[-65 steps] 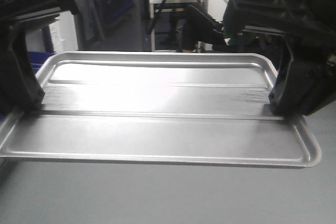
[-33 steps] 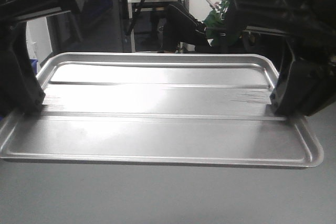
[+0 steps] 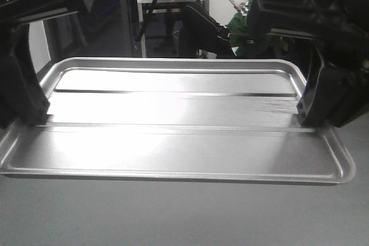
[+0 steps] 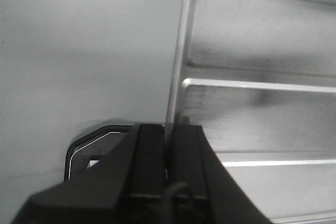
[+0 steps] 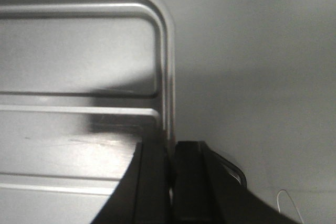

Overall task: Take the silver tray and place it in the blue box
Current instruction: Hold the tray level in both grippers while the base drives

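While its short rims are pinched by the closed left gripper (image 4: 169, 129) and right gripper (image 5: 170, 149), the silver tray (image 3: 173, 108) is held level, seemingly clear of the grey floor (image 3: 173, 217) | blue box is not seen | both ends should be carried together, kept level.

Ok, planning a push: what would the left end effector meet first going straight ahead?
The rim of the silver tray, clamped in the left end effector; beyond, seemingly just grey surface.
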Robot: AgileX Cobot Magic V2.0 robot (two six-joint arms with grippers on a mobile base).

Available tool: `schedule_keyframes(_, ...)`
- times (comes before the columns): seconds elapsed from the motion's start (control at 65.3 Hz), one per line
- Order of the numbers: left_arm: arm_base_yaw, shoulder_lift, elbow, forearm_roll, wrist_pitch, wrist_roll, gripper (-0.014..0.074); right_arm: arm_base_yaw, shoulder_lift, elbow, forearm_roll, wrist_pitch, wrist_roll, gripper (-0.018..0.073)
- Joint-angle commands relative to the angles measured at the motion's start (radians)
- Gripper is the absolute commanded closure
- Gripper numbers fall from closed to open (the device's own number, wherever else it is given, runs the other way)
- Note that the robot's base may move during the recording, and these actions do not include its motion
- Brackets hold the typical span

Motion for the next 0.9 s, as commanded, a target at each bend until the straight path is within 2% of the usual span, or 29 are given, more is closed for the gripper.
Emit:
schedule_keyframes(0.0, 0.005, -0.023, -0.021, 0.055, 0.051, -0.009, 0.07, -0.01, -0.026, -0.017, -0.071, 0.057, -0.005, 0.0507)
schedule_keyframes(0.888, 0.005, -0.023, -0.021, 0.055, 0.051, -0.009, 0.07, -0.01, -0.026, -0.017, -0.071, 0.058, -0.005, 0.0507)
